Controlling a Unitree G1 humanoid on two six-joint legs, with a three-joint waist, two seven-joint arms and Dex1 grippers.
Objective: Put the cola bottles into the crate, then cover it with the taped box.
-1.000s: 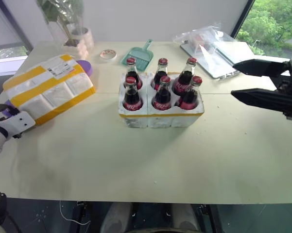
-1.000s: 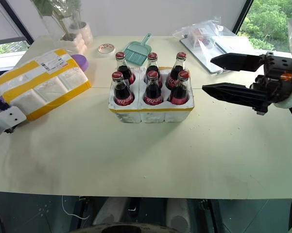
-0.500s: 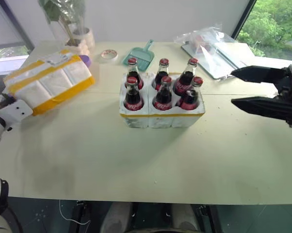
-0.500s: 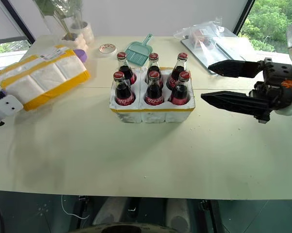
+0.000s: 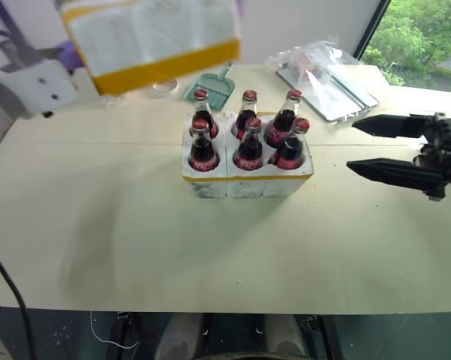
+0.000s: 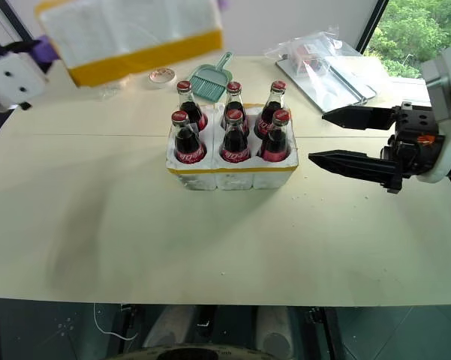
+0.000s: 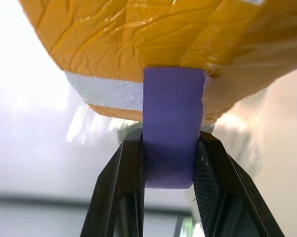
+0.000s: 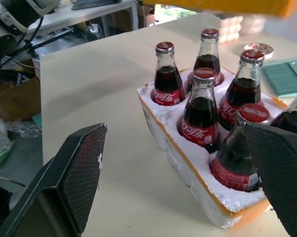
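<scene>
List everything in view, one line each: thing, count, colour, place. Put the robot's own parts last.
cola bottles: six, dark with red caps and labels, standing in the crate's wells.
crate: one, white foam with yellow band, middle of the table.
taped box: one, white with yellow bands, held in the air above the table's far left part.
purple tabs: two, purple, on the taped box, one pinched by the left gripper.
dustpan: one, teal, behind the crate.
roll of tape: one, pale, left of the dustpan.
plastic bags: clear, far right of the table.
table: one, cream.
left gripper: black, shut on one purple tab.
right gripper: black, open, right of the crate.
</scene>
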